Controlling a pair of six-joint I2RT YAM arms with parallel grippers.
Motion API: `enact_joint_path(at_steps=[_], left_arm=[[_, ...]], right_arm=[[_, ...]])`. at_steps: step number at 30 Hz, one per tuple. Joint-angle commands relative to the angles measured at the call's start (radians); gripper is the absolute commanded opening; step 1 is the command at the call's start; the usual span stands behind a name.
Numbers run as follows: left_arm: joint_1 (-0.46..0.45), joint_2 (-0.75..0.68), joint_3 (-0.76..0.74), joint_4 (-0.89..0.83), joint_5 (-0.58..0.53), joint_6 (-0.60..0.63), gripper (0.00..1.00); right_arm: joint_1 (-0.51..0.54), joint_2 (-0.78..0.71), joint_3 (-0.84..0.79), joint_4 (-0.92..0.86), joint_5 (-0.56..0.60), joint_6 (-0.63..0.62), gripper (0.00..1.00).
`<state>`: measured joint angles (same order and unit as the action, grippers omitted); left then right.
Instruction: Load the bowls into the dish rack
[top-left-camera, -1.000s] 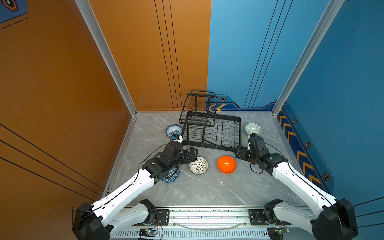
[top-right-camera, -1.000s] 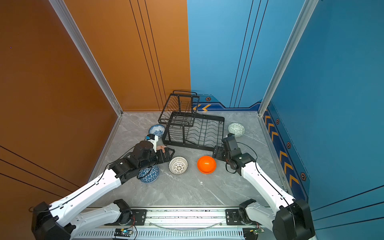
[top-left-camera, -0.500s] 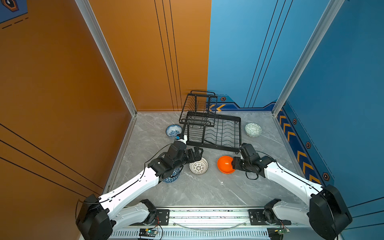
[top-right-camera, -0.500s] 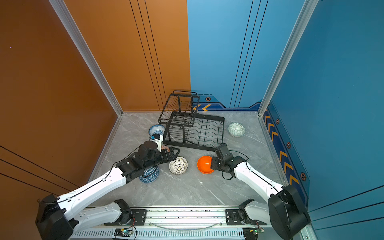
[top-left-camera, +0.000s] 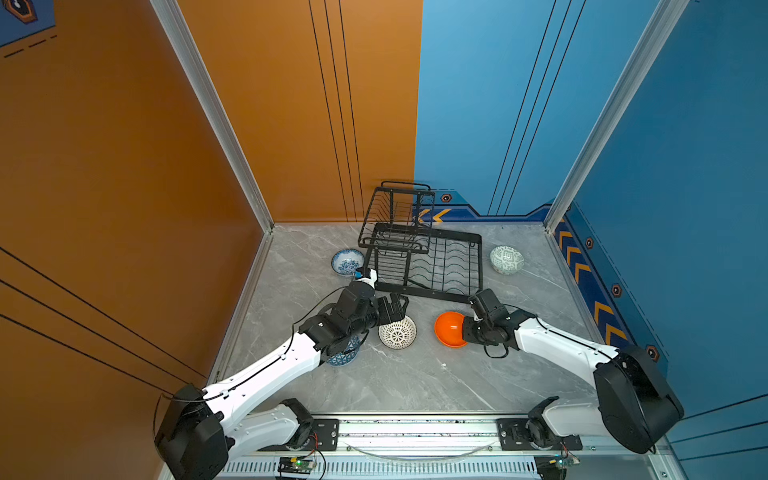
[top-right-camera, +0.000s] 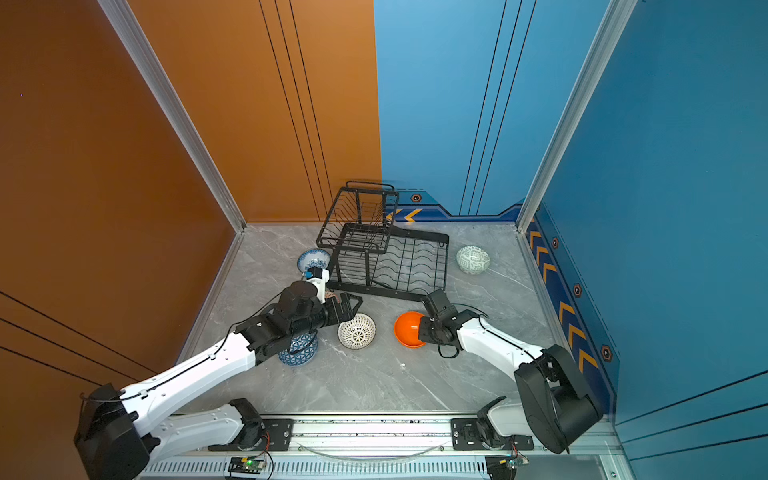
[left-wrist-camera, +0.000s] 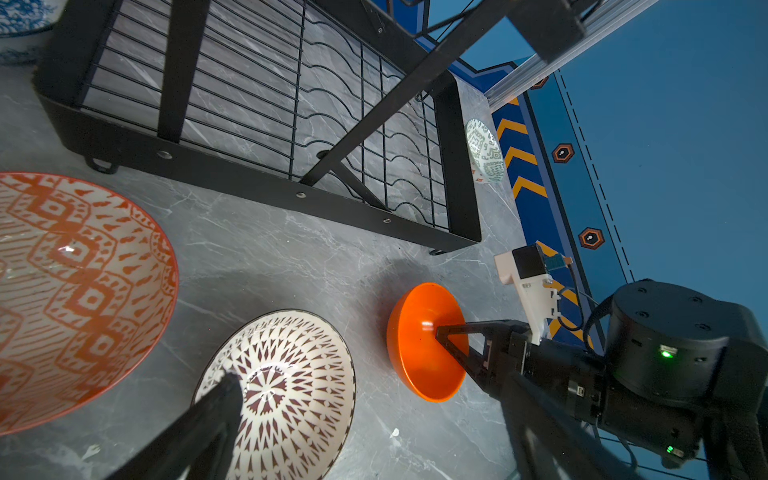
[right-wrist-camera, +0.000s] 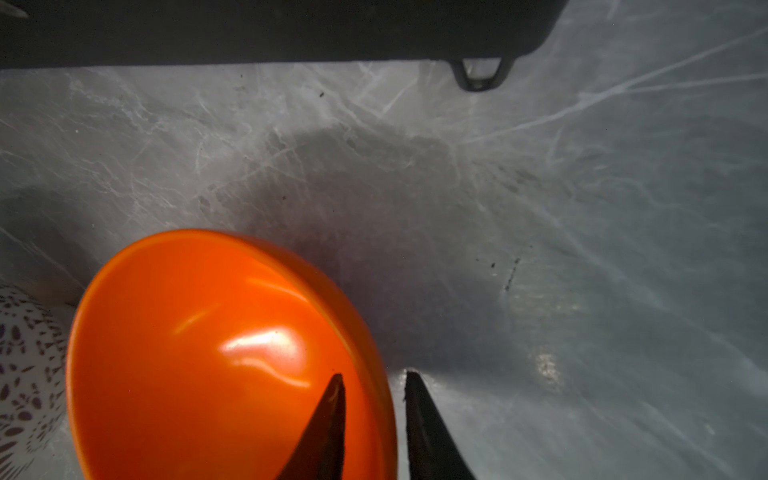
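Bowl (top-left-camera: 449, 330), plain orange, tilted just in front of the dish rack (top-left-camera: 428, 293), its rim facing the right gripper (right-wrist-camera: 374, 374), whose fingers (right-wrist-camera: 328, 424) pinch it nearly closed, one inside, one outside; the left gripper (top-left-camera: 397, 306) hovers wide open, empty, over a white dotted bowl (top-left-camera: 397, 333).

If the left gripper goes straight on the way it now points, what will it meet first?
Probably the white dotted bowl: the left gripper, jaws open, hangs just over its rim. Beyond lies the orange bowl; depth is unclear.
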<state>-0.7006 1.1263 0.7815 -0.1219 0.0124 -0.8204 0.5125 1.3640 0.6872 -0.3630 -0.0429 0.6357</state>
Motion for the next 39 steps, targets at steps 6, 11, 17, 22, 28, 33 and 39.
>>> enact_joint_path(at_steps=[6, 11, 17, 22, 28, 33, 39], left_arm=[[0.022, -0.020, -0.030, 0.007, 0.022, 0.003, 0.98], [0.025, -0.025, -0.024, 0.010, 0.052, 0.000, 0.98], [-0.010, 0.015, 0.018, 0.013, 0.087, 0.001, 0.98], [-0.074, 0.082, 0.063, 0.084, 0.109, -0.024, 0.98], [-0.141, 0.176, 0.171, 0.119, 0.132, -0.027, 0.94], [-0.180, 0.187, 0.237, 0.121, 0.057, 0.017, 0.89], [-0.174, 0.230, 0.303, 0.141, 0.024, 0.024, 0.70]], right_arm=[[0.058, -0.054, 0.066, -0.087, 0.164, -0.019, 0.01], [0.088, -0.125, 0.099, -0.146, 0.314, -0.088, 0.00], [0.090, -0.183, 0.157, -0.161, 0.417, -0.186, 0.00], [0.093, -0.193, 0.243, -0.150, 0.436, -0.248, 0.00], [0.121, -0.221, 0.339, -0.134, 0.419, -0.307, 0.00], [0.146, -0.213, 0.438, -0.178, 0.409, -0.337, 0.00], [0.177, -0.187, 0.511, -0.175, 0.412, -0.359, 0.00]])
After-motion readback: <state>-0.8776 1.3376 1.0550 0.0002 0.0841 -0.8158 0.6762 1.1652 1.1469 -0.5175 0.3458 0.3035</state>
